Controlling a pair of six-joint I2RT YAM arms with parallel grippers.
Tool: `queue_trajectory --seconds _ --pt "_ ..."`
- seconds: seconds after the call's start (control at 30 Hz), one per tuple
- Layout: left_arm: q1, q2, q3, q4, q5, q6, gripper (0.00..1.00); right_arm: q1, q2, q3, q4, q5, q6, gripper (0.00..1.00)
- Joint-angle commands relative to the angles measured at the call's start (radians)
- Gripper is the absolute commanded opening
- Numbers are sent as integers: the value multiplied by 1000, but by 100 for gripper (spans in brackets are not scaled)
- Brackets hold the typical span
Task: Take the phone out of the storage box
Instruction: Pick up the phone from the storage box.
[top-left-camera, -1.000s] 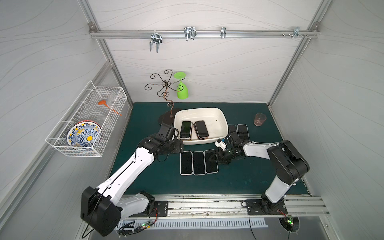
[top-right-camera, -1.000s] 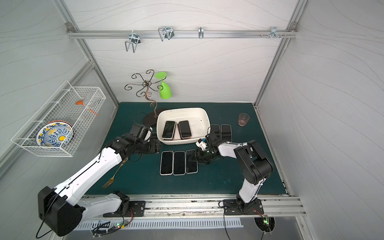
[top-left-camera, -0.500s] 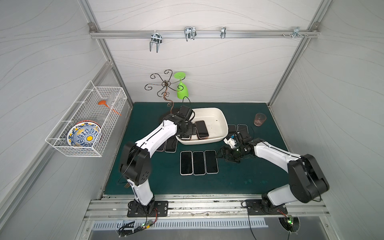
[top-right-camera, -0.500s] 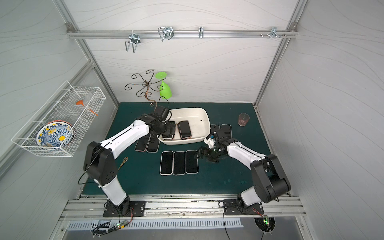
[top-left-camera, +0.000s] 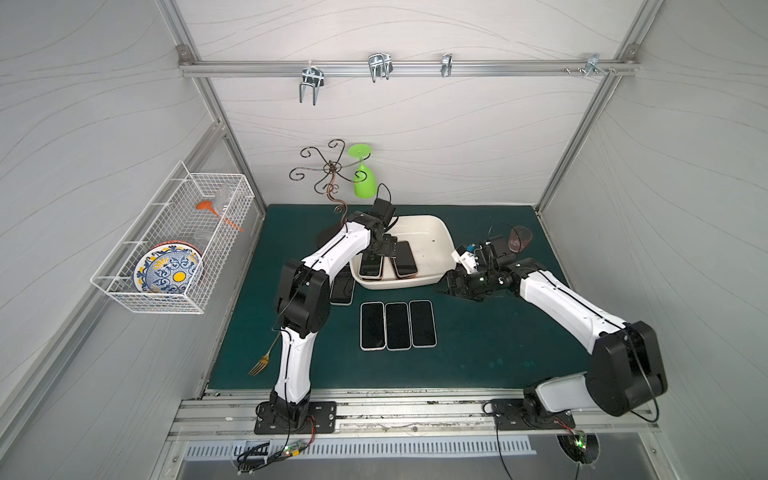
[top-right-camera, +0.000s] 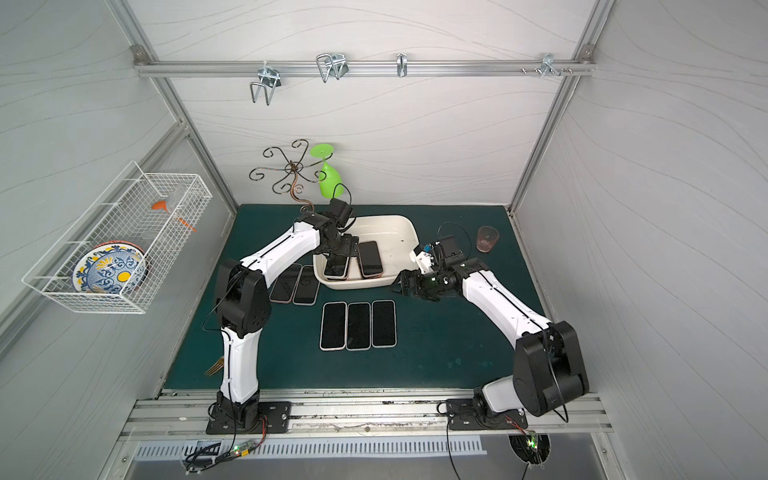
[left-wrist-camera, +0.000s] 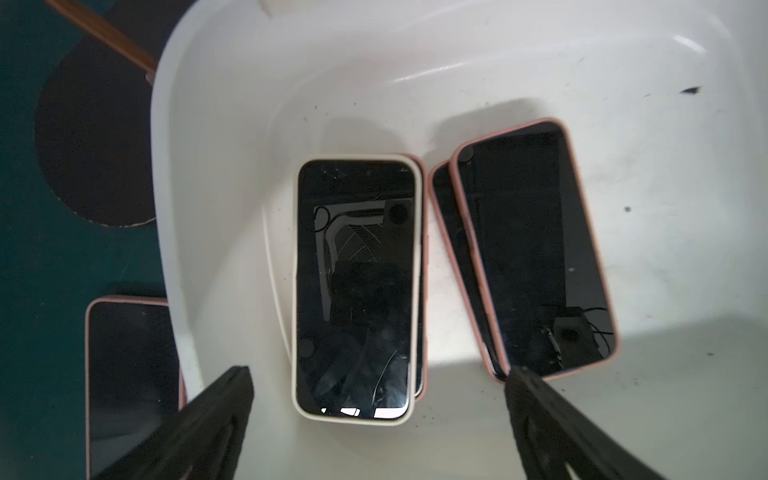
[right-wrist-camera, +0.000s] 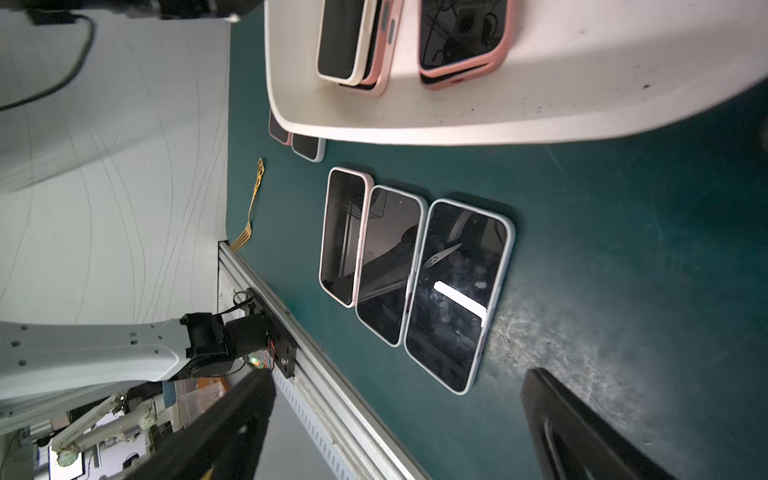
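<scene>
Now the left arm reaches into the storage box; a second ago it was pulled back. The left gripper hangs wide open and empty, just over the cream phone. A pink phone lies beside it, each with another underneath, so these are left to take out. The right gripper is wide open too, beside the box. A row of three phones already lies on the green mat.

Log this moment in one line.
left gripper: open, over cream-cased phone in storage box | right gripper: open, empty, outside box | phone: ungrasped
</scene>
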Motion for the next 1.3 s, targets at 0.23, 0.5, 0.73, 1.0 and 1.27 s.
queue_trajectory --seconds 0.23,0.5,0.73,1.0,1.27 --pt "-94 275 423 -195 25 -89 99 -63 89 80 3 43 -9 99" --pt "-97 212 335 -137 -6 -253 99 -68 225 232 -24 153 -41 99" --pt "-30 -67 164 -31 3 -258 99 -2 405 484 -85 238 -79 99" --pt "56 -249 8 -21 23 -215 99 149 712 859 -205 446 -193 99" --pt "106 -341 -148 15 67 -197 99 216 907 1058 -243 540 -264 99"
